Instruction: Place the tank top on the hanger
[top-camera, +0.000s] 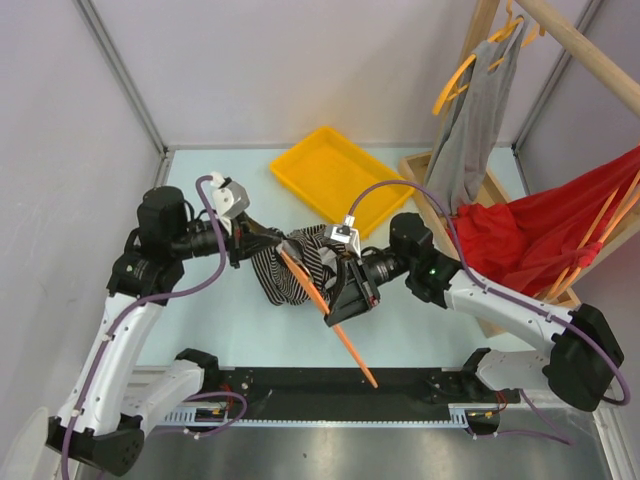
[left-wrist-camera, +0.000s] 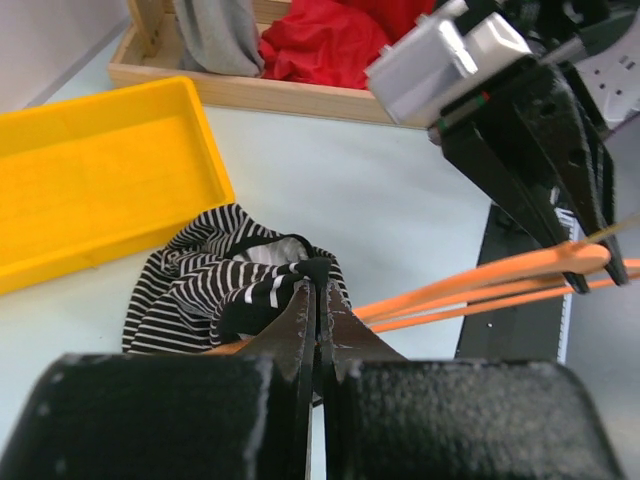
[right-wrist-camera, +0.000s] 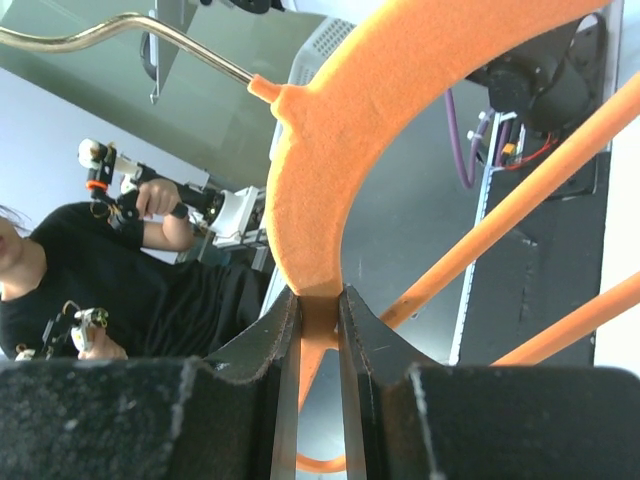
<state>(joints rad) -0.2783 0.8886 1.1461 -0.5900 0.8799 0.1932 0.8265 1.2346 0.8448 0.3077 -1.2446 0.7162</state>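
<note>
The striped tank top (top-camera: 296, 268) is bunched up at the table's middle, hanging between the two grippers. My left gripper (top-camera: 272, 243) is shut on its dark strap edge; in the left wrist view the fabric (left-wrist-camera: 200, 290) spills from the closed gripper (left-wrist-camera: 320, 288). The orange hanger (top-camera: 322, 305) slants from the garment toward the near edge. My right gripper (top-camera: 338, 303) is shut on it. The right wrist view shows that gripper (right-wrist-camera: 318, 305) clamping the hanger's thick top (right-wrist-camera: 330, 150) just below the silver hook (right-wrist-camera: 120, 35). The hanger's thin bars (left-wrist-camera: 470, 290) pass close by the left fingers.
A yellow tray (top-camera: 330, 175) lies behind the garment. At the right stands a wooden crate (top-camera: 420, 165) holding a big red cloth (top-camera: 540, 235). A grey garment (top-camera: 475, 110) hangs from a wooden rail (top-camera: 590, 50). A black strip (top-camera: 300, 385) runs along the near edge.
</note>
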